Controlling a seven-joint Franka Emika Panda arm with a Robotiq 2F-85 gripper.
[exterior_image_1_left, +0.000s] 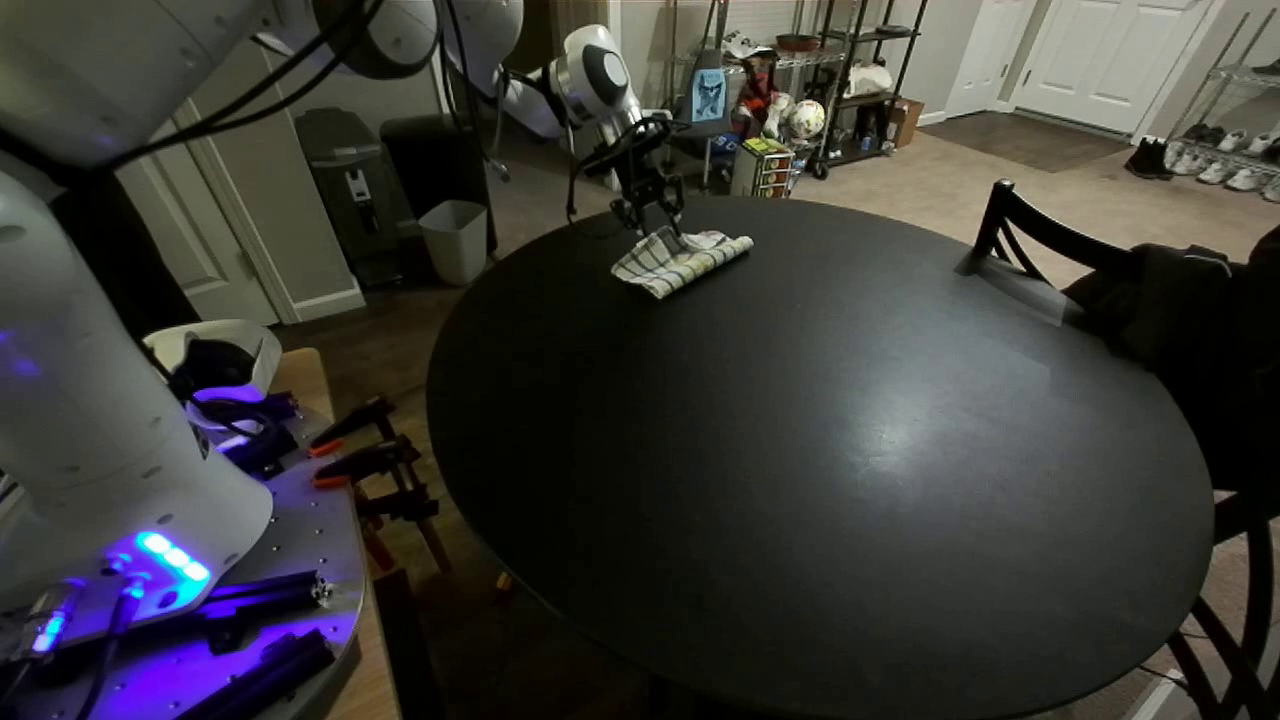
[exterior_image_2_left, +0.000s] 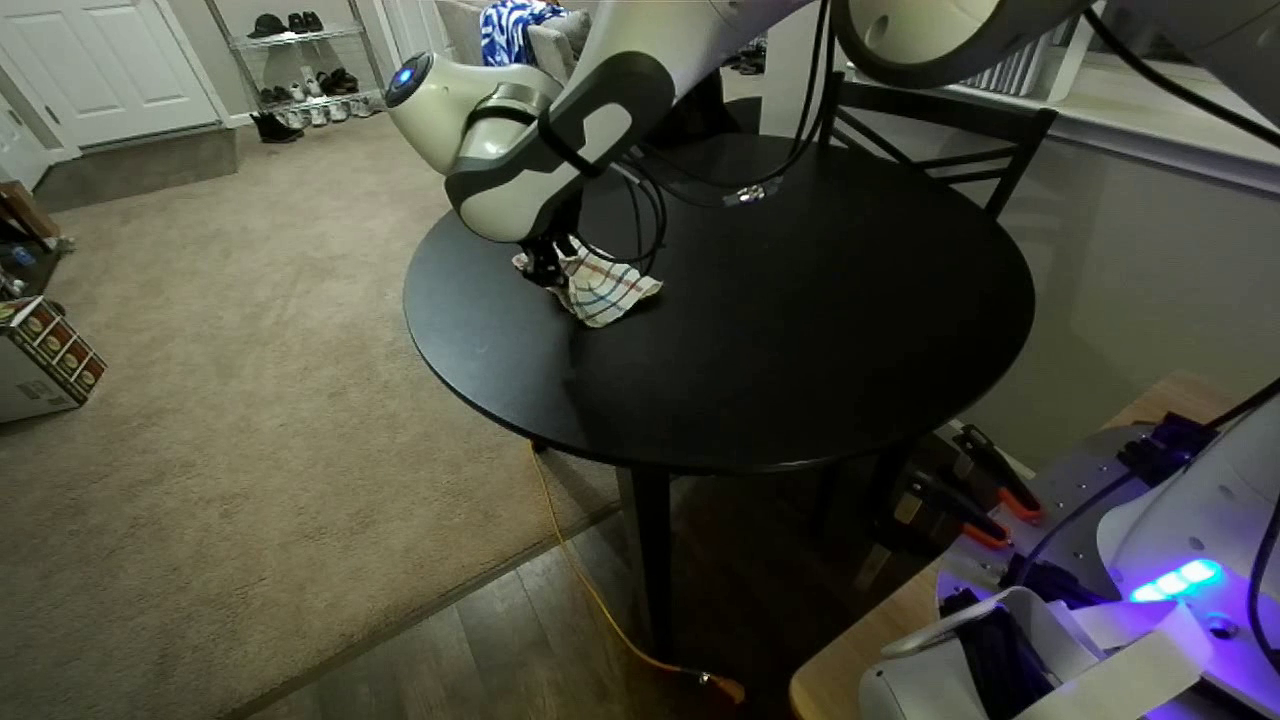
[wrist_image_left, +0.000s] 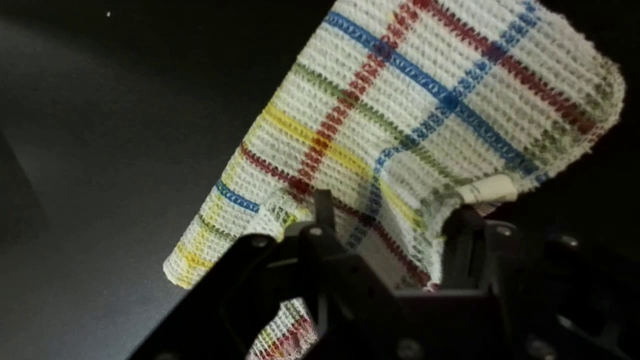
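A white checked cloth with blue, red, green and yellow stripes lies partly folded on the round black table (exterior_image_1_left: 800, 450). The cloth (exterior_image_1_left: 690, 265) is near the table's rim, below my gripper (exterior_image_1_left: 658, 225). In an exterior view the cloth (exterior_image_2_left: 605, 290) is partly covered by the gripper (exterior_image_2_left: 545, 275). In the wrist view the fingers of my gripper (wrist_image_left: 392, 215) stand well apart, with part of the cloth (wrist_image_left: 425, 75) in the gap. A raised fold meets the right finger (wrist_image_left: 457, 245), near a small white label (wrist_image_left: 487, 190). Whether the fold touches that finger is hard to tell.
Black chairs (exterior_image_1_left: 1055, 230) (exterior_image_2_left: 930, 110) stand at the table, one with dark clothing on it. A wastebasket (exterior_image_1_left: 455, 240) is on the floor beyond. Clamps (exterior_image_1_left: 370, 460) jut from the robot's stand toward the table. An orange cord (exterior_image_2_left: 580, 570) runs along the floor.
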